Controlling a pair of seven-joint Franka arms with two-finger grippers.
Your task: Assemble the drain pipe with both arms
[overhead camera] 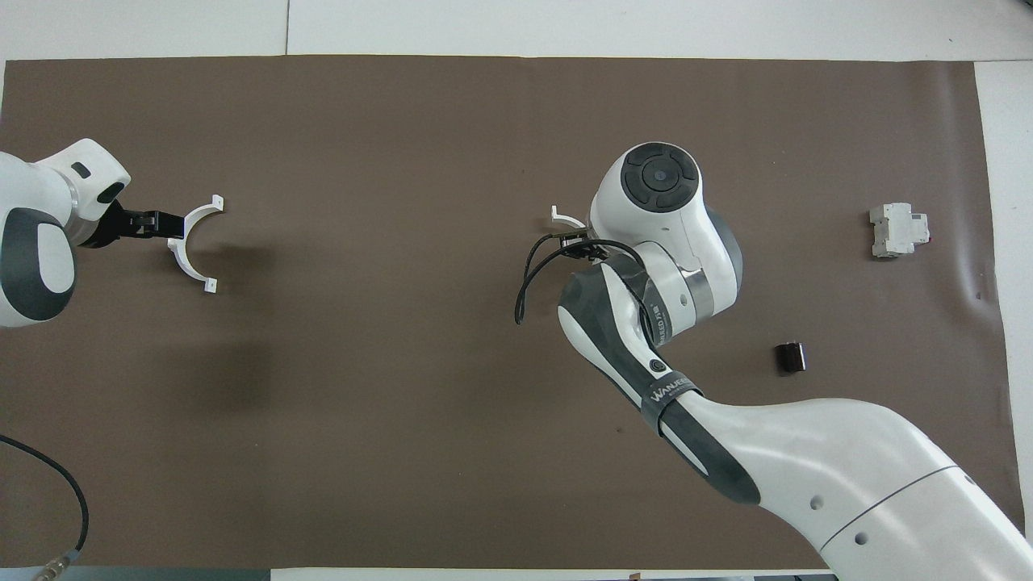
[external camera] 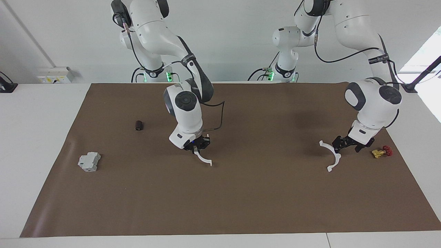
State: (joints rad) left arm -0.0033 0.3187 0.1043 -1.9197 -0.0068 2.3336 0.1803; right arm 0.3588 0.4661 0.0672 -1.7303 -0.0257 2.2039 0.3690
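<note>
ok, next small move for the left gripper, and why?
Probably lower it further, then close it. The left gripper is open and still coming down above the middle of the white half-ring lying on the brown mat. The right gripper is already shut on the other half-ring.

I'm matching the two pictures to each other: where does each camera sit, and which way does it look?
Facing view: high across the table, looking at the robots; both arms show whole, bases at the top.
Overhead view: above the robots' end, looking steeply down; right arm enters bottom, left gripper at the edge.
Shared: both white arcs, grey block.
</note>
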